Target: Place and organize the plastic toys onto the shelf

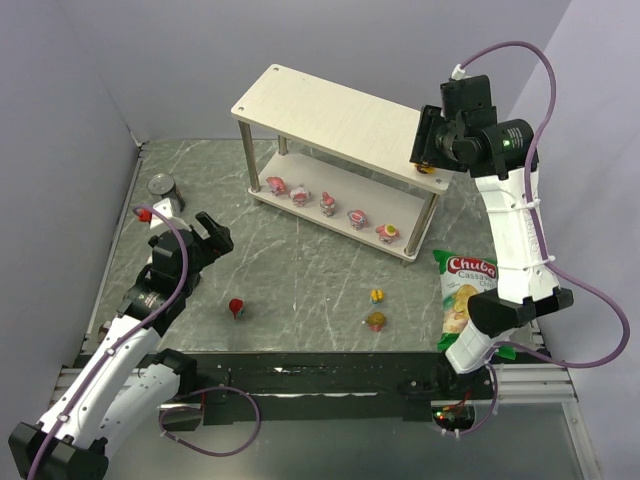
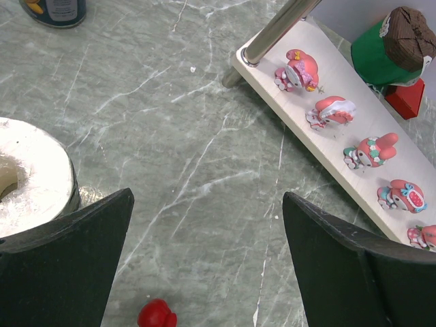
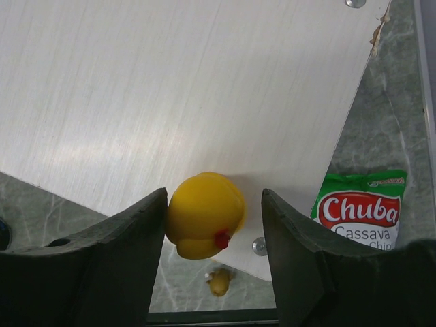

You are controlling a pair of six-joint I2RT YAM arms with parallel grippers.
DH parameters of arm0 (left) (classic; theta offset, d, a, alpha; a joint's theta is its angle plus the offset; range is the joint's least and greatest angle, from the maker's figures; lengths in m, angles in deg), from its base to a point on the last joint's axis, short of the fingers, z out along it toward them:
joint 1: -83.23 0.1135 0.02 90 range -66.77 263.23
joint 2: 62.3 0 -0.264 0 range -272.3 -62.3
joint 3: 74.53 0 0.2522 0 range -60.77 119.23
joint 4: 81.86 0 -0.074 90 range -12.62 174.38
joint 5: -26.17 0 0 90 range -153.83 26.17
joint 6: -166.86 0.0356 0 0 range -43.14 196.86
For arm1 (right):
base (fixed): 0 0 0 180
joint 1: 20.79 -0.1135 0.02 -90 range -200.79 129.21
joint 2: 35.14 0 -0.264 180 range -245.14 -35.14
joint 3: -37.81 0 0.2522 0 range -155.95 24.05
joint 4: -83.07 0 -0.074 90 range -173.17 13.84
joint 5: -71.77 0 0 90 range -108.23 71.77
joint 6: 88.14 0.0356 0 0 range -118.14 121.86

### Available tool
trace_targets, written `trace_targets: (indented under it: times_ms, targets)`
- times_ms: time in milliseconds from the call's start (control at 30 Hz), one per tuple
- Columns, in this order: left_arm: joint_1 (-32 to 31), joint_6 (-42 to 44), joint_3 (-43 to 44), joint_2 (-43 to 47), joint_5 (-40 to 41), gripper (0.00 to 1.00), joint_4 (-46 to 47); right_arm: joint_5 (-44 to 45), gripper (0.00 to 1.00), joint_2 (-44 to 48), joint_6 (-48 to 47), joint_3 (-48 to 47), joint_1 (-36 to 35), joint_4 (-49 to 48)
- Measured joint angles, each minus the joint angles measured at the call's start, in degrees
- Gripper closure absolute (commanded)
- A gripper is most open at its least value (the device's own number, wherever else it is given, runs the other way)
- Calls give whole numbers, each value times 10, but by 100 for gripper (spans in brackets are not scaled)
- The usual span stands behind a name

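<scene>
A two-tier shelf (image 1: pixel 330 120) of pale wood boards on silver metal posts is being carried by a grey-green, white-veined marbled tabletop (image 1: pixel 300 285). The tabletop is being closed in on the left, back and right by plain pale lilac walls (image 1: pixel 70 90).

The shelf's lower board is being occupied by a row of five pink-and-white plastic figurines (image 1: pixel 328 203), spaced apart along its front edge. Three more toys are being left on the tabletop in front of the shelf: a red plastic toy (image 1: pixel 236 307) towards the left end, and a yellow-and-blue plastic toy (image 1: pixel 376 295) with a brown-and-pink plastic toy (image 1: pixel 375 320) just beside it towards the right end.

An orange-yellow plastic duck (image 3: pixel 204 214) is being flanked by the fingers of the right tool (image 3: pixel 212 225) at the right front corner of the shelf's top board. One pad is being touched by the duck, while a thin gap is being shown at the other. The duck is not being gripped and is resting on the board.

The left tool (image 2: pixel 204 272) is being held wide open above the tabletop, left of and in front of the shelf, with the red toy just beneath it.

A green chips bag (image 1: pixel 465 295) is being kept flat at the shelf's right front, and a metal can (image 1: pixel 162 187) is being kept upright to the shelf's left.
</scene>
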Motion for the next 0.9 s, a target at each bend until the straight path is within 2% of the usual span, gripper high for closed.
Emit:
trace_targets:
  times_ms: [67, 267, 300, 467, 667, 800, 900]
  targets:
    - [0, 0, 0, 0, 0, 4, 0, 1, 30, 0, 0, 0, 0, 0]
    - [0, 0, 0, 0, 0, 4, 0, 0, 14, 4, 0, 0, 0, 1]
    - [0, 0, 0, 0, 0, 4, 0, 0, 1, 8, 0, 0, 0, 1]
    - [0, 0, 0, 0, 0, 4, 0, -12, 0, 63, -8, 29, 0, -2]
    - [0, -1, 0, 0, 0, 4, 0, -26, 0, 184, -27, 131, -10, -56]
    - [0, -15, 1, -2, -2, 4, -23, -36, 0, 237, -48, 183, -52, -113]
    - [0, -35, 9, -11, -12, 4, -64, -43, 6, 258, -68, 217, -101, -161]
